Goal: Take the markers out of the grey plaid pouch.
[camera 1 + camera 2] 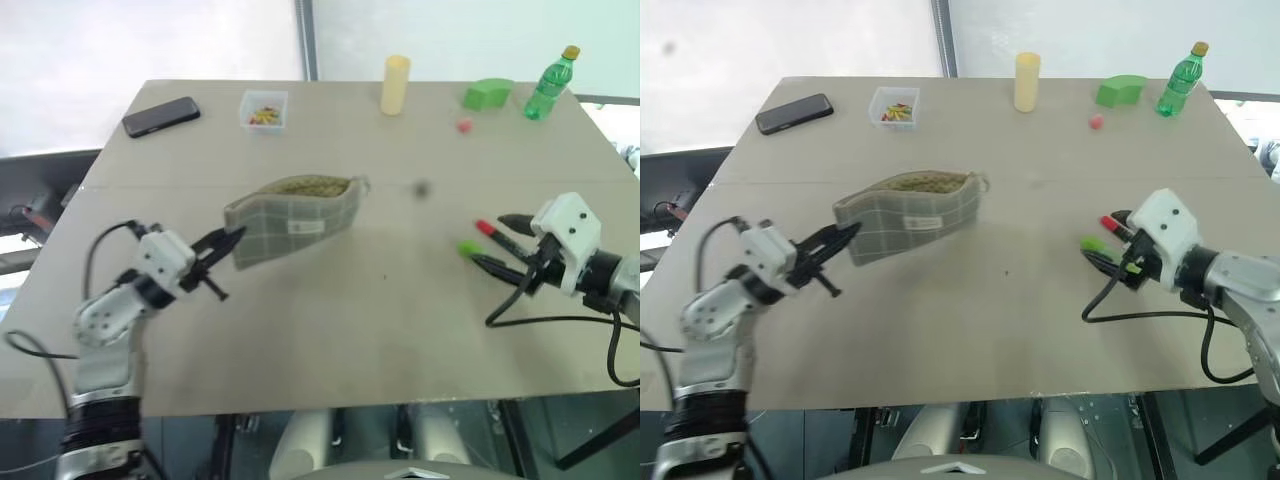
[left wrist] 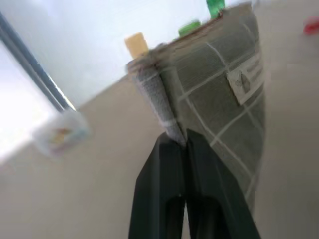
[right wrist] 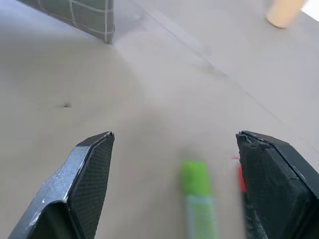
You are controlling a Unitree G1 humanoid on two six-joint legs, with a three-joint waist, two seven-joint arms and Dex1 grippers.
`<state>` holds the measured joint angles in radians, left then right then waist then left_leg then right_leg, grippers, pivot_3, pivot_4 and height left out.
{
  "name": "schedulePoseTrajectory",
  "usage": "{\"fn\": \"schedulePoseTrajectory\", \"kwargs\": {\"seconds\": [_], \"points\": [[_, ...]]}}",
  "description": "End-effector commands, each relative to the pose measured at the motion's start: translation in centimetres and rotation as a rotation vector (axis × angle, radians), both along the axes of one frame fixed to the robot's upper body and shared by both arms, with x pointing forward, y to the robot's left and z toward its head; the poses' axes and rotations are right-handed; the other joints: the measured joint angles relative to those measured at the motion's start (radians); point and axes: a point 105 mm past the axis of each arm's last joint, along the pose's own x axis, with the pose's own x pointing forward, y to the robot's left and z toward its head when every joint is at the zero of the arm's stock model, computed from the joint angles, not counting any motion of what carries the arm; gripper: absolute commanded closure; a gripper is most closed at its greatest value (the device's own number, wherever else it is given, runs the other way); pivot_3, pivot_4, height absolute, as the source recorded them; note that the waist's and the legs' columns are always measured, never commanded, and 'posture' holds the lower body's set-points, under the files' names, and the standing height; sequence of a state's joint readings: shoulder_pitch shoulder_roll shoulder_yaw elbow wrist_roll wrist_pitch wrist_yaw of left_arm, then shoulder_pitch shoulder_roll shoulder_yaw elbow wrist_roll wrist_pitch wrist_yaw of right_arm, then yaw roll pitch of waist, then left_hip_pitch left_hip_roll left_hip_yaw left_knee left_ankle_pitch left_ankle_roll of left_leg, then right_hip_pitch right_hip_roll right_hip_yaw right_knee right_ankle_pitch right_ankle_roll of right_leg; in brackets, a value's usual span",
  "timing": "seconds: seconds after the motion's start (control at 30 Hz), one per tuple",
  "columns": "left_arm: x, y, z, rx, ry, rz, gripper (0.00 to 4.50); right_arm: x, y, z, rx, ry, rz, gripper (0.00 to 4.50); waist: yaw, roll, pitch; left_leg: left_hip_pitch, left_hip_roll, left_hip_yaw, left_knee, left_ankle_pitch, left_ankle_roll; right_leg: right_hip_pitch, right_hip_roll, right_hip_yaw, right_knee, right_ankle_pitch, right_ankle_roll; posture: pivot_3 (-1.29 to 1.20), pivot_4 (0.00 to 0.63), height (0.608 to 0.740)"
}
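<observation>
The left gripper was clenched on one end of the grey plaid pouch, holding it off the worktop with its long axis running level toward the middle and its open mouth facing up. The right gripper stood released, fingers spread wide, with the two markers, green and red, lying between them on the worktop, well apart from the pouch. The right arm was the nearer one to the markers, which appeared already out of the pouch.
</observation>
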<state>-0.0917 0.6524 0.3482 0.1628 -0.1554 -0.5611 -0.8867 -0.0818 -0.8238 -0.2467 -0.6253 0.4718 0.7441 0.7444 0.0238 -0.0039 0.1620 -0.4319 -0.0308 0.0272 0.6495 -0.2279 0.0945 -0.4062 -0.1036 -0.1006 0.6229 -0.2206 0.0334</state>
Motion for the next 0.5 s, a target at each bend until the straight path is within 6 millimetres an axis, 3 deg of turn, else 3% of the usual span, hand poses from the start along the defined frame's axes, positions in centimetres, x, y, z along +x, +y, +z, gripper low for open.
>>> {"fn": "schedulePoseTrajectory", "kwargs": {"seconds": [0.03, 0.13, 0.17, 0.27, 0.4, 0.5], "points": [[-0.4, 2.2, -1.9, 0.156, -0.068, 0.119, 4.5, -0.9, 1.4, 0.1, 0.042, -0.014, 0.036, 0.51, 0.003, 0.001, 0.0, 0.0, 0.0, 0.0, 0.0, 0.0, 0.0, 0.0, 0.0, 0.0, 0.0, 0.0, 0.0, 0.0, 0.15, 0.74], [-0.8, 2.8, -5.2, 0.227, 0.023, 0.14, 4.5, -1.3, 2.8, -0.7, 0.071, 0.008, 0.081, 0.51, 0.003, 0.0, 0.0, 0.0, 0.0, 0.001, 0.0, 0.0, 0.0, 0.0, -0.001, 0.0, 0.0, 0.0, 0.001, 0.0, 0.15, 0.74], [-1.2, 2.5, -6.1, 0.223, 0.059, 0.12, 3.87, -1.5, 3.3, -1.0, 0.087, 0.019, 0.101, 0.41, 0.003, 0.0, 0.0, 0.0, 0.0, 0.001, 0.001, 0.0, 0.0, 0.0, -0.001, 0.0, 0.0, 0.0, 0.001, 0.0, 0.15, 0.74], [-2.3, 1.4, -7.7, 0.136, 0.152, 0.055, 3.18, -2.0, 3.8, -1.8, 0.091, 0.049, 0.132, 0.41, 0.002, 0.001, 0.0, 0.001, 0.0, 0.001, 0.001, 0.0, 0.0, 0.0, -0.001, -0.001, 0.0, 0.002, 0.003, 0.0, 0.15, 0.74], [-2.2, 2.2, -7.2, -0.155, 0.24, 0.123, 1.79, -2.1, 3.4, -2.1, 0.089, 0.062, 0.126, 0.41, 0.002, 0.003, 0.0, 0.0, 0.0, 0.001, 0.001, 0.0, 0.0, 0.0, -0.002, -0.001, 0.0, 0.002, 0.003, 0.0, 0.15, 0.74], [-2.7, 3.9, -5.3, -0.418, 0.315, 0.127, 1.79, -2.4, 2.8, -1.9, 0.092, 0.056, 0.125, 0.41, -0.003, 0.003, 0.0, 0.001, 0.0, 0.001, 0.001, 0.0, 0.001, 0.0, -0.002, -0.002, 0.002, 0.001, 0.003, 0.0, 0.15, 0.74]]}}
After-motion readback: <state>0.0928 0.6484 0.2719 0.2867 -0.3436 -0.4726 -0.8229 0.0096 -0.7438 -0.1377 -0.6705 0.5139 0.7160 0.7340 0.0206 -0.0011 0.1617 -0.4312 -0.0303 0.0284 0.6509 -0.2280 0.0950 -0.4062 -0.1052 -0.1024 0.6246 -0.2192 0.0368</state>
